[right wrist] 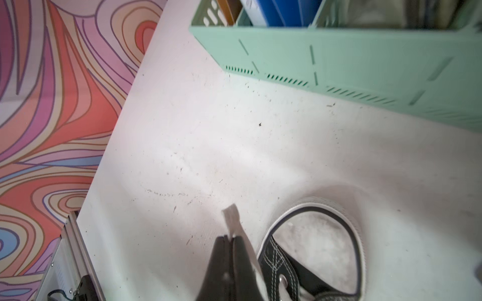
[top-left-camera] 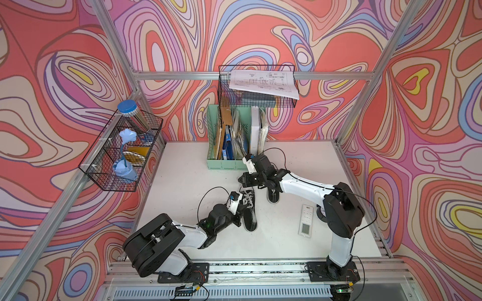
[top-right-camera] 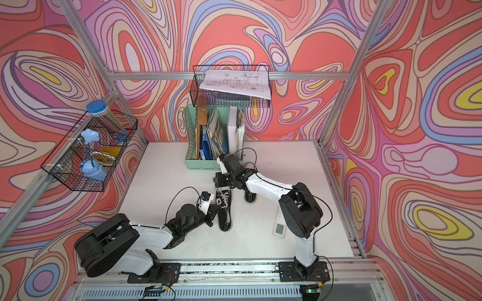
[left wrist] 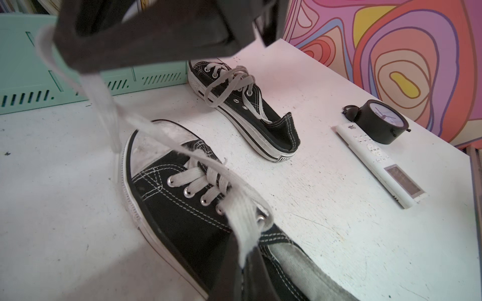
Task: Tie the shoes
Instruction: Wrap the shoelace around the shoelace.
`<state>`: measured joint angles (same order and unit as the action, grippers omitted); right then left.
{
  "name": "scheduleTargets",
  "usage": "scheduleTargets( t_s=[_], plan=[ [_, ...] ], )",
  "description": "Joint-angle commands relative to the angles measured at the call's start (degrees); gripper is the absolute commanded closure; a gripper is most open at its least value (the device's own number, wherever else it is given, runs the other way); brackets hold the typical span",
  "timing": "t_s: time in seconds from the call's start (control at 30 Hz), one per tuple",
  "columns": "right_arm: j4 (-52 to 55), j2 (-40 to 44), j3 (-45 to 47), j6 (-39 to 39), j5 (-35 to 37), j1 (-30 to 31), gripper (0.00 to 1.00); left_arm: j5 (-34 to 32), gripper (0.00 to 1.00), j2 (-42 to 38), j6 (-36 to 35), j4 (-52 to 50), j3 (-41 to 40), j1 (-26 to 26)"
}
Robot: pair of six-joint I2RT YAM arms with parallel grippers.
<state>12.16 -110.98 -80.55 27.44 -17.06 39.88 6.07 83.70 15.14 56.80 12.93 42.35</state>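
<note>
The left pincer [left wrist: 245, 258] and right pincer [right wrist: 230, 238] each clench one white lace [left wrist: 241, 221] end of the nearer sneaker [left wrist: 161, 206], probably to pull it tight.

2 black shoes [left wrist: 167, 216] [left wrist: 276, 130], 2 white laces [left wrist: 198, 179] [left wrist: 234, 75], 1 white remote [left wrist: 378, 161], 1 black clock [left wrist: 375, 125], 1 green file rack [top-left-camera: 224, 164], 2 wire baskets [top-left-camera: 109, 179] [top-left-camera: 224, 88], 2 arms [top-left-camera: 187, 234] [top-left-camera: 305, 187], 2 hands [left wrist: 245, 260] [right wrist: 230, 238].

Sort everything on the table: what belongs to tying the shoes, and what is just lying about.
Job in hand:
- shoe under the grippers
- its white lace, pinched by the left gripper and the right gripper
- second shoe

Lying about:
- remote control
- black clock
- mint file organiser
</note>
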Motion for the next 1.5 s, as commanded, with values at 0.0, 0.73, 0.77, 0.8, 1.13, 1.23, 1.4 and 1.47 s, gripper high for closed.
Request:
scheduleTargets(
  t_s=[0.0,0.73,0.77,0.8,1.13,1.23,1.4,1.47],
  plan=[
    [1.84,-3.3,-2.39,1.21,-8.44,-0.06,1.0,0.75,1.0,1.48,-1.43,6.31,-1.06,0.1],
    [-2.74,12.01,13.82,-1.47,-11.25,-8.5,0.67,6.52,1.0,-3.98,1.97,-8.58,3.5,-2.52],
    [-3.73,13.53,15.73,-2.25,-11.23,-8.74,0.67,7.79,1.0,-4.01,2.08,-9.47,3.95,-3.04],
    [-5.27,15.3,17.87,-3.22,-11.6,-8.77,0.65,9.28,1.0,-4.07,2.24,-10.48,4.41,-3.61],
    [-24.53,21.32,32.29,-0.5,-17.18,-5.44,0.44,11.66,1.0,-3.72,1.29,-13.32,6.3,-4.82],
    [-27.64,20.09,33.21,1.35,-15.69,-3.54,0.44,12.13,1.0,-3.55,1.38,-14.06,7.04,-4.77],
    [-28.98,18.52,33.59,2.3,-14.0,-1.42,0.44,12.34,1.0,-3.54,1.73,-14.41,7.53,-4.82],
    [-29.15,18.13,33.75,2.54,-13.18,-0.8,0.45,12.36,1.0,-3.6,1.83,-14.67,7.66,-4.82]
  ],
)
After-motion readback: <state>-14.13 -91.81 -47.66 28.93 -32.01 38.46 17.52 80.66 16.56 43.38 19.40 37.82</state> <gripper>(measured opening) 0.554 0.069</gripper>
